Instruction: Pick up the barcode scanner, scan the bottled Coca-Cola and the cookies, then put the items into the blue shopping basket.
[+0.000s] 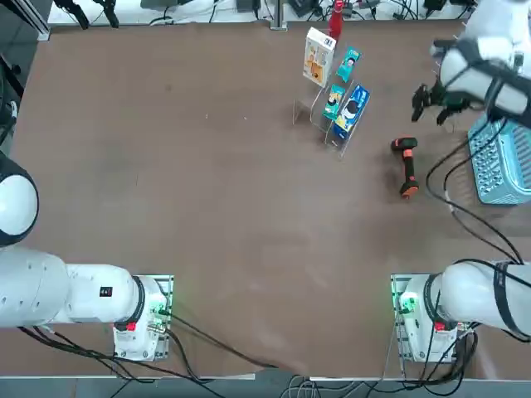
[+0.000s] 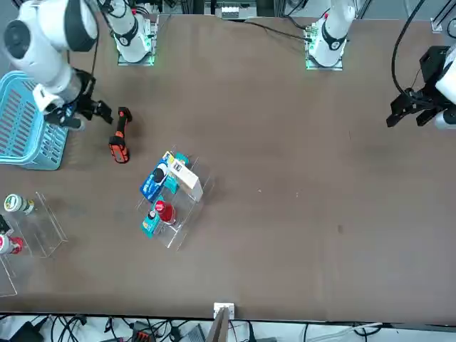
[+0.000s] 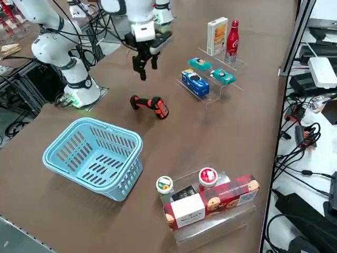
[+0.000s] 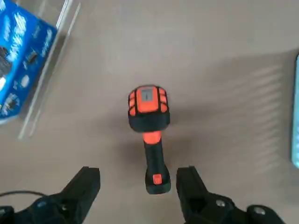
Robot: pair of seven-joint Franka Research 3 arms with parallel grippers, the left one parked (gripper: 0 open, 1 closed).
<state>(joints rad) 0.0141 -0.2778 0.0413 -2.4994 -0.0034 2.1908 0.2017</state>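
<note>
Barcode scanner (image 4: pixel 149 107) toward the tabletop's (image 1: pixel 224 215) right edge, below the right gripper (image 4: pixel 138 173) with jaws spread and empty, long axis running roughly near edge to far, crosswise to the jaws' closing line.

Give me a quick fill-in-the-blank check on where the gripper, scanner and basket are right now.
The right gripper is above the table with its fingers ____.
The barcode scanner lies on the ____.
The blue shopping basket holds ____ items.
The bottled Coca-Cola stands beside a ____ box on a clear stand.

Missing words, in order: open; table; no; white.
</note>
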